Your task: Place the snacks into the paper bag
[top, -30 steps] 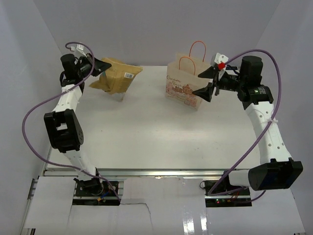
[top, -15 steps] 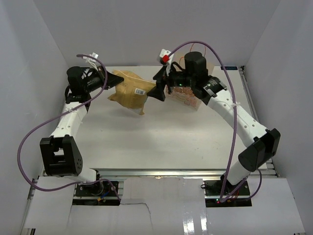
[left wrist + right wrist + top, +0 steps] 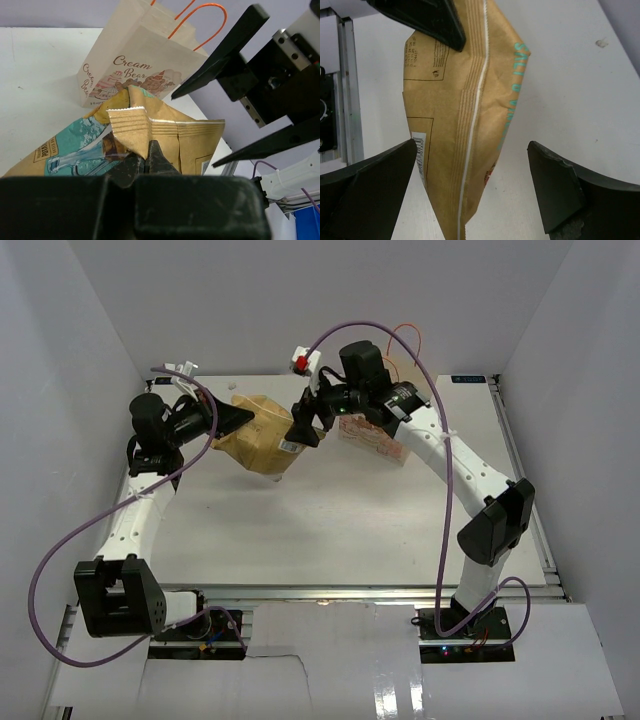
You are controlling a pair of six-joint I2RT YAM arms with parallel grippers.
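My left gripper (image 3: 238, 423) is shut on the edge of the big tan-gold snack bag (image 3: 262, 435) and holds it above the table, left of the paper bag (image 3: 372, 436). In the left wrist view the jaws (image 3: 146, 160) pinch the bag's crimped seam (image 3: 165, 135), and the beige bag with a bear print and orange handles (image 3: 135, 70) stands behind. My right gripper (image 3: 306, 420) is open, its fingers on either side of the snack bag's far end (image 3: 465, 115), not touching it. The small packets are not in view.
White enclosure walls stand at the left, back and right. The right arm reaches across in front of the paper bag and hides most of it in the top view. Metal rails run along the table's near edge (image 3: 330, 592).
The right arm has swung left from beside the paper bag to the snack bag, open. The left arm has carried the snack bag rightward and a little nearer.
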